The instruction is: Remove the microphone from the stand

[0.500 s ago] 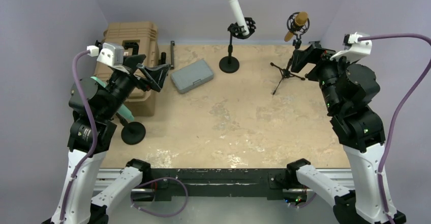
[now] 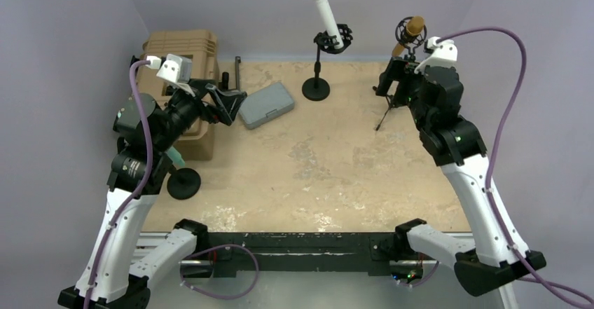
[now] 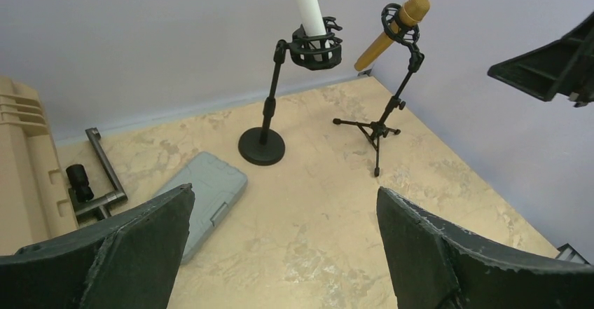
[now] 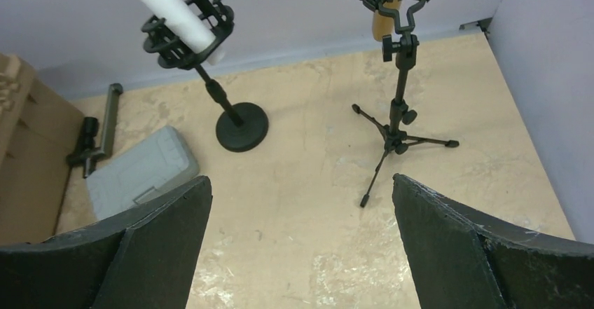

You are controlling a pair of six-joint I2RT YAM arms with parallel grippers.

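Note:
A white microphone (image 2: 323,11) leans in a black shock mount on a round-base stand (image 2: 316,88) at the back centre. A gold microphone (image 2: 410,34) sits in a ring mount on a tripod stand (image 2: 392,102) at the back right. My right gripper (image 2: 392,81) is open and empty, close beside the tripod stand and below the gold microphone. In the right wrist view the gripper (image 4: 301,177) faces the tripod (image 4: 396,137) and the white microphone (image 4: 164,8). My left gripper (image 2: 228,106) is open and empty near the grey case. In its wrist view the gripper (image 3: 285,190) faces both stands.
A tan hard case (image 2: 183,57) stands at the back left with a black L-shaped bar (image 2: 237,74) beside it. A flat grey case (image 2: 265,104) lies left of the round-base stand. Another round black base (image 2: 183,183) sits under the left arm.
My right arm has swung left and forward, bringing its gripper up to the tripod stand. My left arm has shifted slightly right and down. Both microphones stay in their mounts.

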